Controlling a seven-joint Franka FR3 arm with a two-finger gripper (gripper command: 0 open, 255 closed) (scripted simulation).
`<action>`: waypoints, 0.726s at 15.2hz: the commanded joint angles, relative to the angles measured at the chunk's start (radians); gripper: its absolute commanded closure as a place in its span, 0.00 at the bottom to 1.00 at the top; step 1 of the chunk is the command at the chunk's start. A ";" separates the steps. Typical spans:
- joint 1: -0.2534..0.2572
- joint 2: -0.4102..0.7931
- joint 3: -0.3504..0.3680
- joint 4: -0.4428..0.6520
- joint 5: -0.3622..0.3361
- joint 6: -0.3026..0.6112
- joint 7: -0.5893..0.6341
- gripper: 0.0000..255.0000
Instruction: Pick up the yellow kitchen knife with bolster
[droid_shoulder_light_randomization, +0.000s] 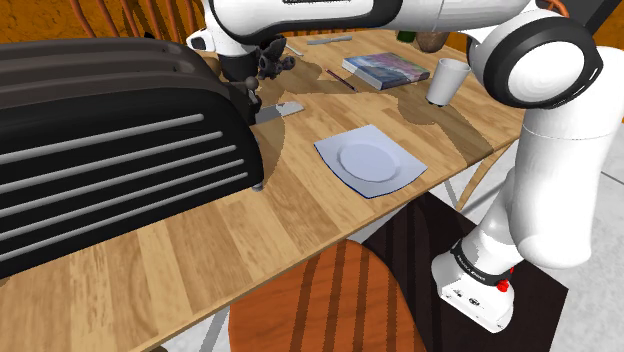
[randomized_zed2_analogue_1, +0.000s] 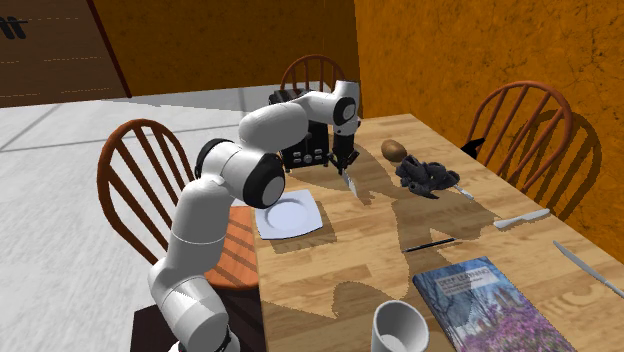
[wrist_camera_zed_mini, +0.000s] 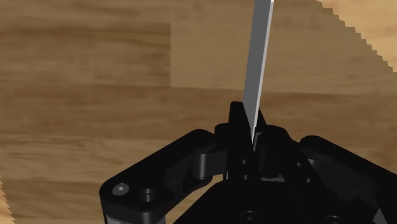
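Shoulder view, L to R. Far left: big black toaster (droid_shoulder_light_randomization: 110, 150) on wooden table (droid_shoulder_light_randomization: 250, 250). Just beside toaster's rt end: gripper (droid_shoulder_light_randomization: 258, 104), pointing down. Fingers (wrist_camera_zed_mini: 236, 121) pinched on knife (droid_shoulder_light_randomization: 283, 110); in wrist view clasped edge-on, grey blade running out past fingertips over bare wood. Handle hidden by fingers, colour not readable. Touching table or lifted: cannot tell. Next rt, near knife but apart: white plate (droid_shoulder_light_randomization: 368, 160). Further rt, toward table's far edge: book (droid_shoulder_light_randomization: 385, 68), then white cup (droid_shoulder_light_randomization: 447, 80). Lower rt: stand (droid_shoulder_light_randomization: 480, 290).
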 joint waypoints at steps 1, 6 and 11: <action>0.000 0.000 0.000 0.000 0.000 0.000 0.000 1.00; 0.004 0.010 0.000 0.069 -0.001 -0.060 -0.004 1.00; 0.010 0.028 0.000 0.164 -0.003 -0.137 -0.008 1.00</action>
